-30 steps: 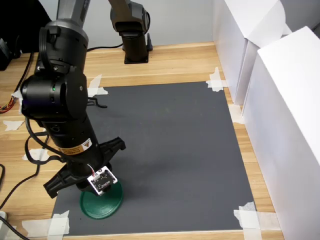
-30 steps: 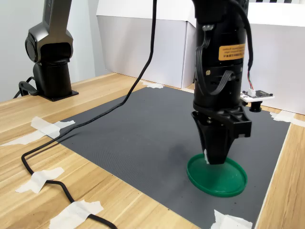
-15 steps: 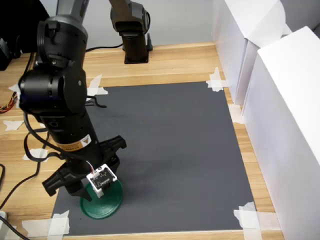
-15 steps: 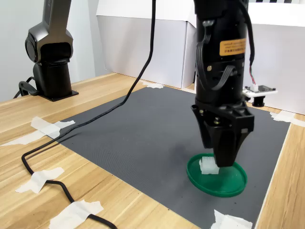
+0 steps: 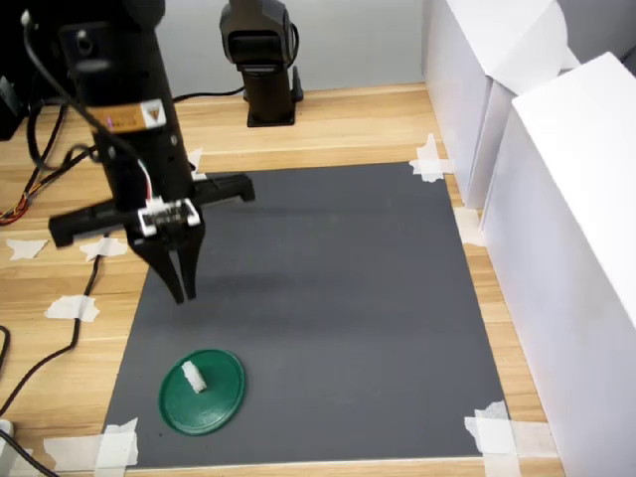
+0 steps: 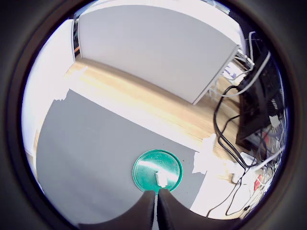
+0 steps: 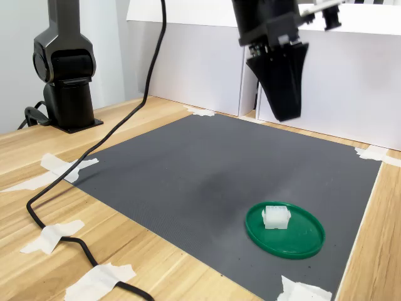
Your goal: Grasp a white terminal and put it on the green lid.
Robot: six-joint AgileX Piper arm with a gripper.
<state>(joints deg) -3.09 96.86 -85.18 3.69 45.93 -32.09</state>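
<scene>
Since a second ago the black pincer (image 5: pixel 182 291) has risen clear, fingers closed on nothing. The tiny white plastic terminal (image 7: pixel 276 216) rests on the flat round dark green lid (image 7: pixel 301 237), left of centre in the first exterior view. Retreat straight upward, avoiding any brush.

A: What stands around the grey mat (image 5: pixel 328 298)?

B: White boxes (image 5: pixel 556 199) wall off the first exterior view's right, and a black arm base (image 5: pixel 266 70) sits on the wooden table behind the mat.

A: And on the mat itself?

B: Only the green lid (image 7: pixel 286 230) with the white terminal (image 7: pixel 276 217) on it, near one corner. The gripper (image 5: pixel 183 294) hangs well above, jaws nearly together. A black cable (image 7: pixel 75 182) crosses the table beside the mat.
</scene>
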